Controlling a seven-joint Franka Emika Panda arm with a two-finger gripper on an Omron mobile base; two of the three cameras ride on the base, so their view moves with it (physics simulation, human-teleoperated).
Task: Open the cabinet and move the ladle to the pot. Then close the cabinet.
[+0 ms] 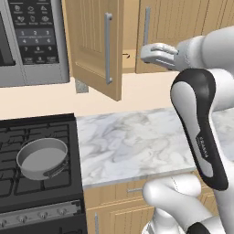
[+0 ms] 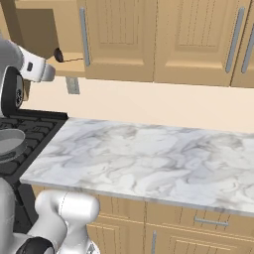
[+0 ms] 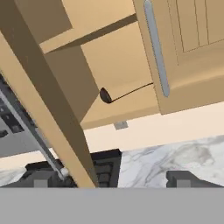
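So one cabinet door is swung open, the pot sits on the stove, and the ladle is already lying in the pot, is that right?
Not quite. The ladle is not in the pot; it lies on the bottom shelf inside the cabinet, as the hand view shows. The rest holds: one door is swung open and the pot sits on the stove.

Ladle (image 3: 106, 96) inside cabinet (image 3: 131, 57)
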